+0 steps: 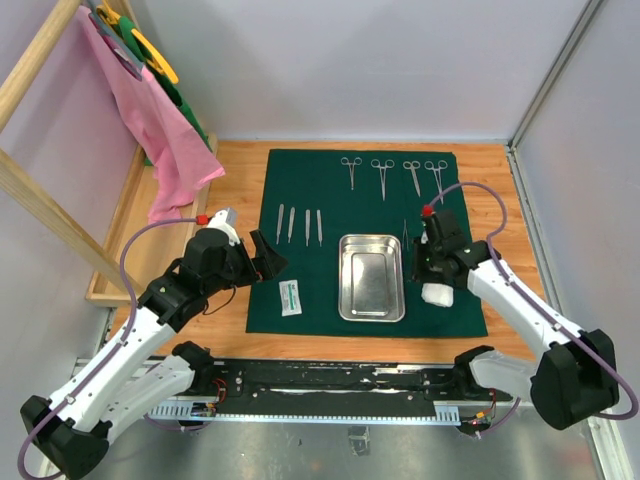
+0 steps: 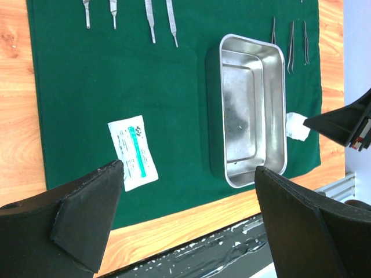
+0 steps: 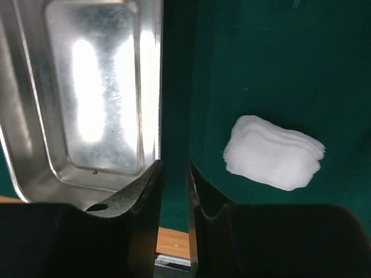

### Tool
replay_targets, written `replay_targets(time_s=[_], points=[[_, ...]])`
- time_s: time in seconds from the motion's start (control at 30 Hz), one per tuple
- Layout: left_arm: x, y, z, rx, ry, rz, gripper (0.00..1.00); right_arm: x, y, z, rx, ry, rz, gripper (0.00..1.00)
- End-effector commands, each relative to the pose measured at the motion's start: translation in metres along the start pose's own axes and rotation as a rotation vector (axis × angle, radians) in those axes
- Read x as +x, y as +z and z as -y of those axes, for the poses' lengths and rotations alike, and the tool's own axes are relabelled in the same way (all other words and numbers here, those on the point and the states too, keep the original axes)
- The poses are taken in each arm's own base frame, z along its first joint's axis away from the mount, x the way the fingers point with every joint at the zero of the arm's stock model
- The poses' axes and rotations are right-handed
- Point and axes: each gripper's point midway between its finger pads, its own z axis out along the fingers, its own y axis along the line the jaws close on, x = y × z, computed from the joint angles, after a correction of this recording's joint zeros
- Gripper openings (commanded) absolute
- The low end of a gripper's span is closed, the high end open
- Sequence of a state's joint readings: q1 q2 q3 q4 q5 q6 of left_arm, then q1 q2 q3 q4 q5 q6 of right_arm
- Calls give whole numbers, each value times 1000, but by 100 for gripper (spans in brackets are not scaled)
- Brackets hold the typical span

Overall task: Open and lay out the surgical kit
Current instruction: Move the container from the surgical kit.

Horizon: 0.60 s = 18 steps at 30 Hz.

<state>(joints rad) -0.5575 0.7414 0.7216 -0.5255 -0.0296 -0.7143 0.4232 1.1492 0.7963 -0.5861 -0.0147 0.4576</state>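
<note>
Surgical kit [image 1: 330, 205] lies unwrapped on the wooden counter [image 1: 240, 170]. Its green cloth [image 1: 310, 180] is spread flat, with the steel tray [image 1: 371, 278] empty at the near middle. Four clamps [image 1: 383, 175] line the far edge, the tweezers [image 1: 298, 224] sit right of the tray, and the white packet [image 1: 291, 298] is near-left. My left claw [image 2: 186, 174] hangs wide apart over the cloth's left edge, near the packet. My right claw [image 3: 174, 168], pinched almost closed on nothing, hovers between the tray and the gauze wad [image 3: 273, 152].
</note>
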Motion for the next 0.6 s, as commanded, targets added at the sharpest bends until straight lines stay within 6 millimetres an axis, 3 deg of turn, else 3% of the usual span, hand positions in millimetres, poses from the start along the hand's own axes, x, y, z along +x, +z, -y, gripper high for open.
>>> replay_targets(time_s=[0.0,0.1,0.57], points=[[-9,-2,1,-4,12,29,99,1,2,36,79,67,-4,21],[-10,-3,0,-3,10,36,99,0,9,44,75,91,-19,20],[-7,0,-3,-11,8,32,99,10,41,18,-39,105,-87,20]])
